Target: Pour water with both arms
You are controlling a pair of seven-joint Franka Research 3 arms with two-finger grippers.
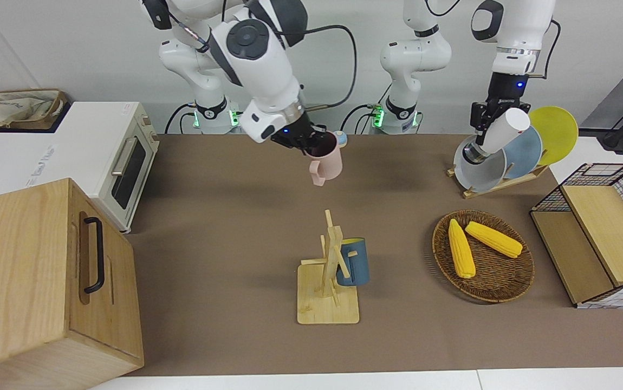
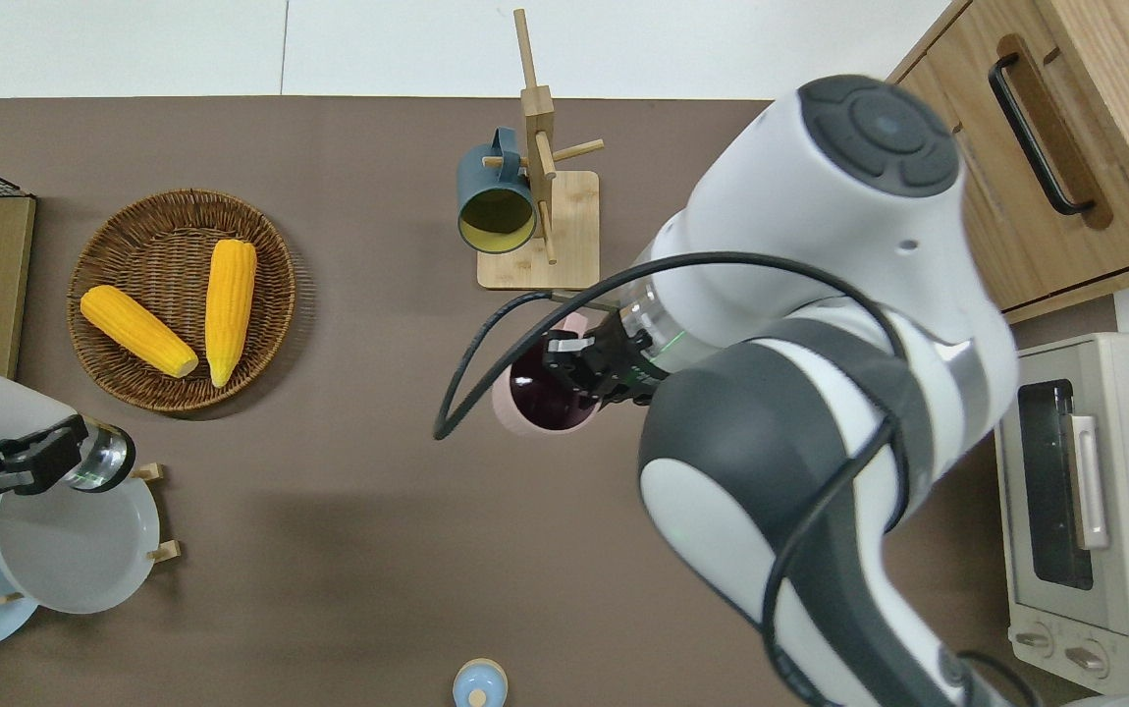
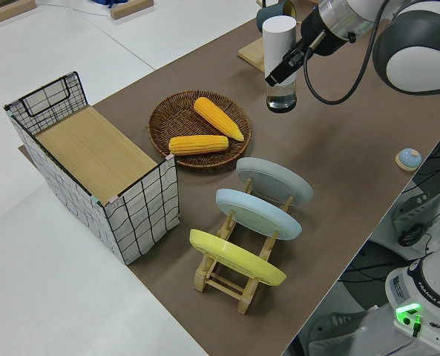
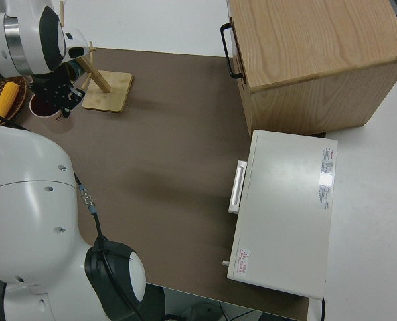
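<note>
With the pink mug (image 1: 326,160) clamped at its rim by the right gripper (image 1: 311,145) over mid-table and the white-capped bottle (image 1: 494,136) clamped by the left gripper (image 1: 482,125) over the plate rack (image 1: 498,184) by the table's edge, water could be spilled on the table if mouths are misaligned.

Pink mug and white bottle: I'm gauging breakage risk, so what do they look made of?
Pink mug, held by the right gripper: looks like glazed ceramic or matte plastic, opaque, smooth, thick-walled.
White bottle, held by the left gripper: opaque white upper part, clear base like glass or clear plastic; cannot tell which.
</note>
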